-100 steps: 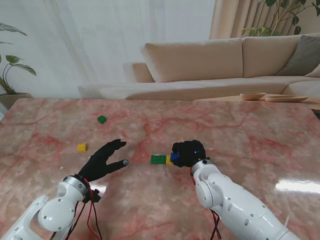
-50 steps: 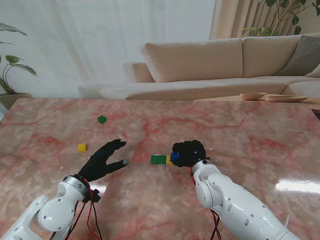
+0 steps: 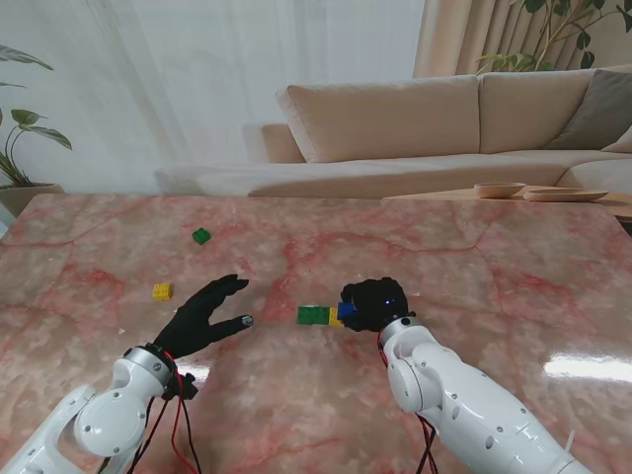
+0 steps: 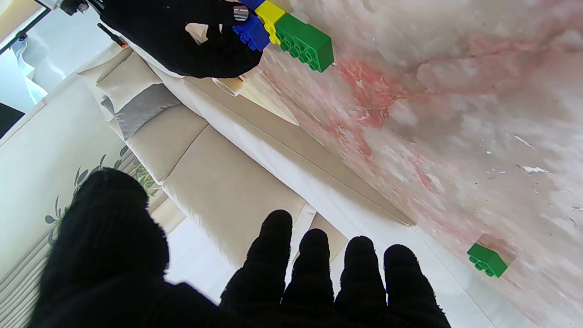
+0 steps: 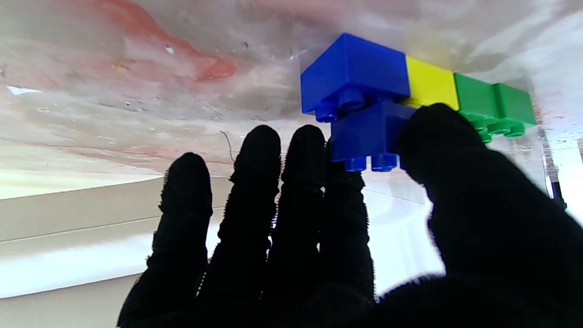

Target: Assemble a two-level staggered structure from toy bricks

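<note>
This is a home living room. A beige sofa point(image 3: 415, 123) stands at 12 o'clock beyond the marble table point(image 3: 513, 257). Curtains point(image 3: 464, 39) and a houseplant point(image 3: 20, 138) frame it.

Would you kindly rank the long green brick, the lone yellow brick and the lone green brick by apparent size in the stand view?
1. Long green brick.
2. Yellow brick and small green brick: alike; the green lies farther from me, so unranked.

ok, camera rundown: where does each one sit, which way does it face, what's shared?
Stand view: above the shoulders, looking down at the table and sofa; shows both arms, left hand and right hand.
Left wrist view: along the open left hand's fingers, across the table toward the brick row.
Right wrist view: along the right hand's fingers, close on an upper blue brick held over the row.
Shared: all three show the row; stand and left wrist both show the lone green brick.
</note>
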